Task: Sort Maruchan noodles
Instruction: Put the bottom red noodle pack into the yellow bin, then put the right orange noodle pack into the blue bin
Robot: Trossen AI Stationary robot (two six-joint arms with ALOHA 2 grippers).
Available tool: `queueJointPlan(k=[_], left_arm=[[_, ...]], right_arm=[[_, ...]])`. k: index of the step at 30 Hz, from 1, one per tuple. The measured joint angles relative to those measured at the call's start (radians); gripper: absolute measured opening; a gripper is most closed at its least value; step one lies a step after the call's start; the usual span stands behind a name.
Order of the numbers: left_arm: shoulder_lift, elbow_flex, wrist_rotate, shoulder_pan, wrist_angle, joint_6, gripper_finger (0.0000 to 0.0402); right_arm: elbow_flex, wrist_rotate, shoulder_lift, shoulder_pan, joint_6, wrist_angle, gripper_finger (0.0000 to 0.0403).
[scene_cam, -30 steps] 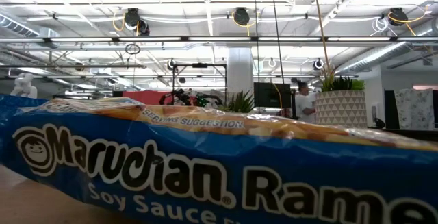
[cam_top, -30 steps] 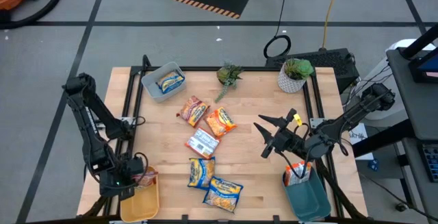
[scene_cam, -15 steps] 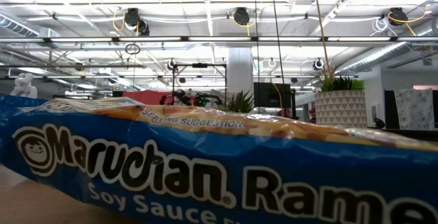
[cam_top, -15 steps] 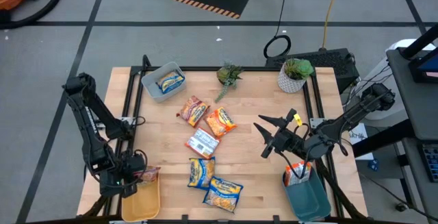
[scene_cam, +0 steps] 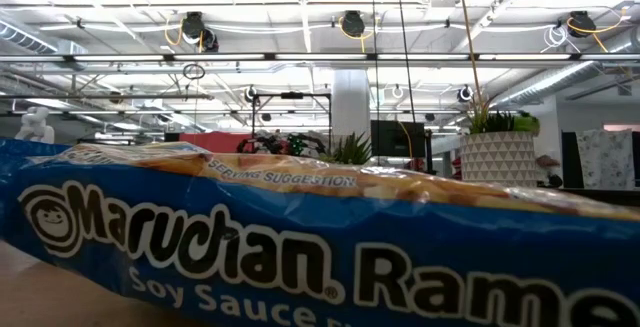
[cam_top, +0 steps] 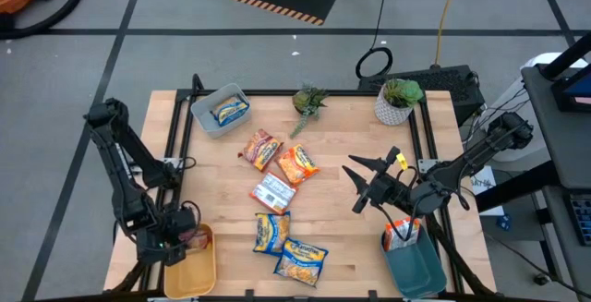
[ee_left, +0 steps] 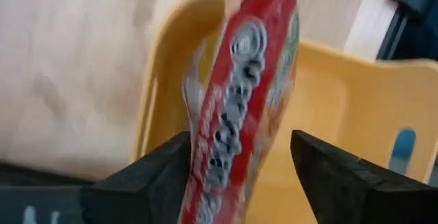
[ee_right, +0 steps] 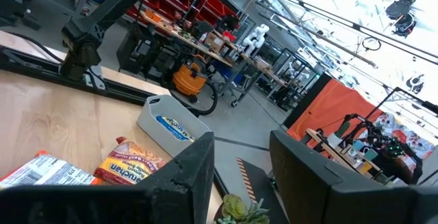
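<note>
My left gripper (cam_top: 175,244) (ee_left: 241,142) hangs over the yellow bin (cam_top: 196,272) (ee_left: 356,94) at the table's near left corner. Its fingers are open on either side of a red noodle packet (cam_top: 195,238) (ee_left: 239,107), which stands on edge and is blurred. Several more packets lie mid-table: orange ones (cam_top: 261,149) (cam_top: 297,164), a white one (cam_top: 272,192) and blue-and-yellow ones (cam_top: 271,232) (cam_top: 300,259). My right gripper (cam_top: 356,184) (ee_right: 241,148) waits open and level above the table's right part, holding nothing. My left gripper points down, with the red packet's lower part (ee_left: 205,190) close beside one finger (ee_left: 154,179); I cannot tell whether they touch. A clear gap separates the packet from the other finger (ee_left: 328,176). The packet stands upright over the bin's inside.
A grey bin (cam_top: 208,122) at the far left holds a blue packet (cam_top: 229,111). A teal bin (cam_top: 417,270) at the near right holds a packet (cam_top: 402,231). Two potted plants (cam_top: 309,102) (cam_top: 398,99) stand at the far edge. A blue packet (scene_cam: 300,247) fills the low view.
</note>
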Motion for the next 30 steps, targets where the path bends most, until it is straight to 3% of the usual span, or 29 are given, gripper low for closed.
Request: queueJointPlan(k=[5, 11, 15, 19, 23, 30], left_arm=[[-0.057, 0.0, 0.107, 0.041, -0.02, -0.007, 0.0259], [-0.172, 0.0, 0.092, 0.106, -0.14, -0.008, 0.0259], [-0.242, 0.0, 0.036, 0.153, -0.238, 0.031, 0.0259], [-0.3, 0.0, -0.041, 0.199, -0.283, 0.092, 0.0259], [-0.337, 0.0, -0.135, 0.249, -0.288, 0.174, 0.0259], [-0.348, 0.0, -0.286, 0.369, -0.24, 0.338, 0.0259]], right_arm=[[0.0, -0.002, 0.0, 0.0, 0.0, 0.001, 0.0137], [0.0, -0.002, 0.0, 0.0, 0.004, 0.001, 0.0137], [0.0, -0.011, 0.0, -0.005, 0.035, 0.0, 0.0137], [0.0, -0.104, 0.0, -0.017, 0.082, -0.004, 0.0137], [0.0, -0.212, 0.0, -0.041, 0.139, -0.012, 0.0137], [0.0, -0.311, 0.0, -0.11, 0.304, -0.115, 0.0137]])
